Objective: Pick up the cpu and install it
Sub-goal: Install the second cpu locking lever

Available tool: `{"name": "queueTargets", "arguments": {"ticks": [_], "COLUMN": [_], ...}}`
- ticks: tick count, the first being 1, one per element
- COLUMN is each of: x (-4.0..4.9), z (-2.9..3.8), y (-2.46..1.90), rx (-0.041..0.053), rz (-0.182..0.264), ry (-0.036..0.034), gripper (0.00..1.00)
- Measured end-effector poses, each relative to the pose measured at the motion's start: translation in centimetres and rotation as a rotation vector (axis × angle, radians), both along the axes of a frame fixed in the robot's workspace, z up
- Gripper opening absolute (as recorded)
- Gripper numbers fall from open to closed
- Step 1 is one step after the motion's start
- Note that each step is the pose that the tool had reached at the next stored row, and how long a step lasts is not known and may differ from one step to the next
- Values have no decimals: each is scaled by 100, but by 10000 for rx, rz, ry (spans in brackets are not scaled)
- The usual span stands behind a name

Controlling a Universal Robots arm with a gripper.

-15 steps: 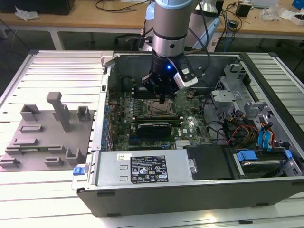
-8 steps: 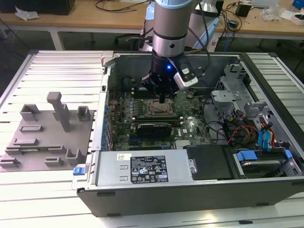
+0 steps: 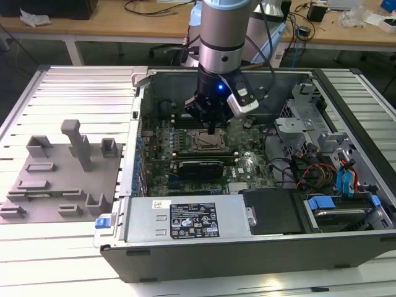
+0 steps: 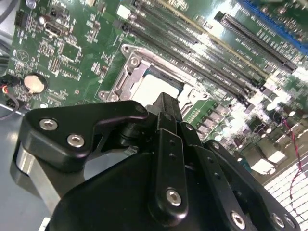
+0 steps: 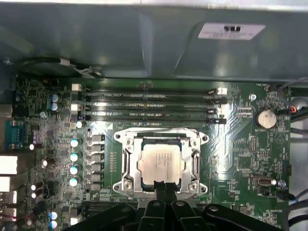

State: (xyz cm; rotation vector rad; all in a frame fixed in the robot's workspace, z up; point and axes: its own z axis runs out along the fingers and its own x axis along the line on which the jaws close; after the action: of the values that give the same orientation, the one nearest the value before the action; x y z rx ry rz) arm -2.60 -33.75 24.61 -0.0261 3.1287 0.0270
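Note:
The cpu (image 5: 161, 161), a silvery square chip, lies flat inside the metal socket frame (image 5: 126, 163) on the green motherboard (image 5: 236, 159). The second wrist view shows the cpu (image 4: 154, 89) partly hidden behind the black fingers. My gripper (image 5: 162, 185) hovers at the chip's edge with its fingers pressed together and nothing between them. In the exterior view, my gripper (image 3: 212, 129) hangs straight down over the cpu (image 3: 207, 141) inside the open computer case (image 3: 247, 253). From the second wrist view, my gripper (image 4: 166, 102) ends just above the socket frame (image 4: 126, 77).
Memory slots (image 5: 149, 103) run beside the socket. A power supply (image 3: 185, 219) sits along the case's near wall, and a drive cage with cables (image 3: 334, 161) is at the exterior view's right. A grey fixture plate (image 3: 55, 179) lies on the slatted table at the exterior view's left.

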Motion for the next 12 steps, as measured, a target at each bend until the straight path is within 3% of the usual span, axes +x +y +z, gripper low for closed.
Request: {"name": "queueTargets", "arguments": {"ticks": [1,2,5,7,12], "x": [0,0,0,-1,-132], "z": [0,0,0,0,-67], "y": [-42,-110,-223,-257,-272], "rx": [-1,0,0,-2,-2], "rz": [-1,-1,0,0,-1], "ry": [0,0,0,0,0], "gripper": [11,11,11,11,11]}}
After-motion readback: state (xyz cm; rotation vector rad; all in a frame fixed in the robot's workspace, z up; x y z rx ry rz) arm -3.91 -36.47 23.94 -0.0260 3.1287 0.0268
